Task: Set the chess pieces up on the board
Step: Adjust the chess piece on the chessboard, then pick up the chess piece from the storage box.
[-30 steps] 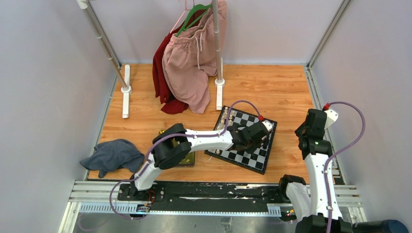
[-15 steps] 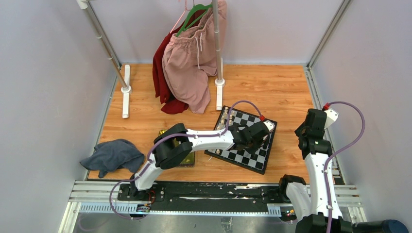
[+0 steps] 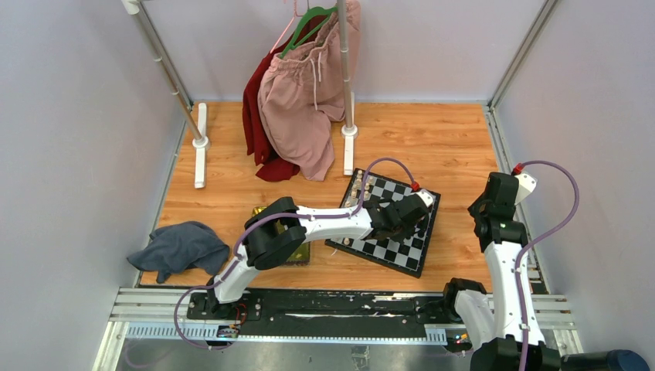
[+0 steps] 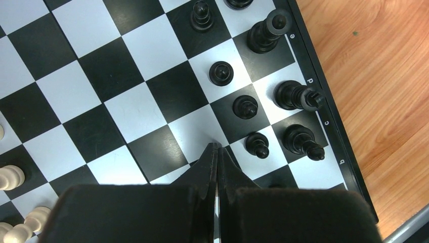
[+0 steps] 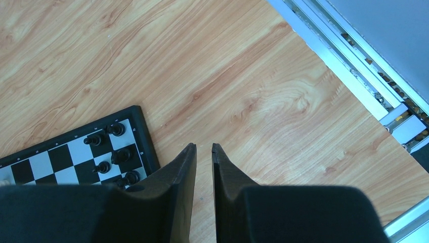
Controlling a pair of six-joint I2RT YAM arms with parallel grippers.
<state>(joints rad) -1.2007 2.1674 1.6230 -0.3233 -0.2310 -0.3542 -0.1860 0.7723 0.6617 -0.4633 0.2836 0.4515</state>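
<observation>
The left tool [image 4: 216, 147] has its dark fingers pressed together with nothing between them. Its tip points down at the flat square chessboard of black and light grey checks [image 4: 126, 109], near the board's lettered border; whether it touches the board cannot be told. Just beyond that tip the small black chess pieces [image 4: 221, 73] stand in two files along that border, with smaller round-headed ones on the inner file and taller ones on the outer. A few pale cream pieces [image 4: 10, 176] stand at the opposite edge. The right tool [image 5: 202, 148] hangs above the bare orange-brown wooden surface [image 5: 243, 76], just off the board's corner, its fingers slightly spread and holding nothing. A crumpled grey-blue cloth [image 3: 179, 246] lies at the surface's left side, well apart from the board
</observation>
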